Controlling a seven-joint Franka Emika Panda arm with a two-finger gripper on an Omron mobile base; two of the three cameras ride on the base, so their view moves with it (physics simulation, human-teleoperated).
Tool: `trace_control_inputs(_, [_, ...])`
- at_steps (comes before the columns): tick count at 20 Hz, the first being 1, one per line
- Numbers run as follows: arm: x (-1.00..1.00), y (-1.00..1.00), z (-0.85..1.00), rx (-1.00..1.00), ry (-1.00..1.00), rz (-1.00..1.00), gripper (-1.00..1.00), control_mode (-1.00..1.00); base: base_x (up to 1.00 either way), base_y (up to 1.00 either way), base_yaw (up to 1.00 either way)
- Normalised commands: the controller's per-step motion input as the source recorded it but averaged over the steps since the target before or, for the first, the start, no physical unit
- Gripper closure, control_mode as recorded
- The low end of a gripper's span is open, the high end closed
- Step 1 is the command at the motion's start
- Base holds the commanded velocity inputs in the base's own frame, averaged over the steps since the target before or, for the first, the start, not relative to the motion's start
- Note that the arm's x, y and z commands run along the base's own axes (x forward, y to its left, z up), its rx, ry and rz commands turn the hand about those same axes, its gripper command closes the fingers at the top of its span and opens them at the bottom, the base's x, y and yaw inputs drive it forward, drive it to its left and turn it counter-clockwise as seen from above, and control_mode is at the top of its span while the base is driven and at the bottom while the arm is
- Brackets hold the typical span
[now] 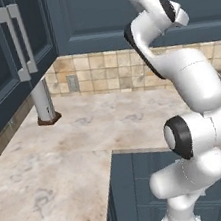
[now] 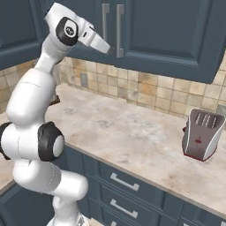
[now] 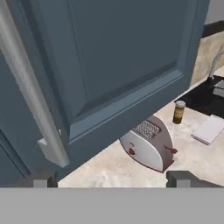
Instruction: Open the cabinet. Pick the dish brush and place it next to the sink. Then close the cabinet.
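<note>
In the hand view the 2 fingertips (image 3: 38, 180) are sitting far apart at the bottom edge, spread wide with nothing between them, so the gripper (image 3: 111, 179) is standing open just in front of the cabinet (image 3: 118, 57). The left tip is lying just below the lower end of the door's silver handle (image 3: 30, 96), close to it but not gripping it. The door panel is looming right ahead, and both doors are looking shut in the base views, the 2 bar handles (image 2: 112, 27) hanging side by side. In the right base view the hand is reaching up beside those handles, with the white arm (image 2: 31, 106) rising from the lower left. Past the door's lower edge, the toaster (image 3: 148, 144) is standing on the counter (image 3: 113, 168); beyond it a small amber jar (image 3: 179, 112) is standing upright near a white flat pad (image 3: 210, 129) and the dark sink (image 3: 205, 96). In the left base view the arm (image 1: 189, 85) is bending up toward the cabinets, and a grey post (image 1: 44, 100) is standing on the marbled counter (image 1: 64, 155) under another pair of doors. The brush cannot be seen with the doors closed.
</note>
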Motion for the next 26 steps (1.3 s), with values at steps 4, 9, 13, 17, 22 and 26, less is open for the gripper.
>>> trace_control_inputs(4, [-0.05,-1.0,0.07,0.16,-0.11,0.03,-1.0,-1.0,0.0,0.0,0.0])
trace_control_inputs(9, [0.31,-0.79,0.07,0.12,-0.03,0.07,-1.0,-1.0,0.0,0.0,0.0])
trace_control_inputs(13, [0.71,-0.36,0.0,0.08,0.0,0.08,-1.0,-1.0,0.0,0.0,0.0])
trace_control_inputs(17, [0.62,-0.15,0.0,0.05,-0.01,0.06,-1.0,-1.0,0.0,0.0,0.0])
trace_control_inputs(22, [0.65,-0.12,0.0,0.03,-0.04,0.05,-1.0,-1.0,0.0,0.0,0.0])
trace_control_inputs(26, [0.52,-0.12,-0.04,0.0,-0.07,0.05,-1.0,-1.0,0.0,0.0,0.0])
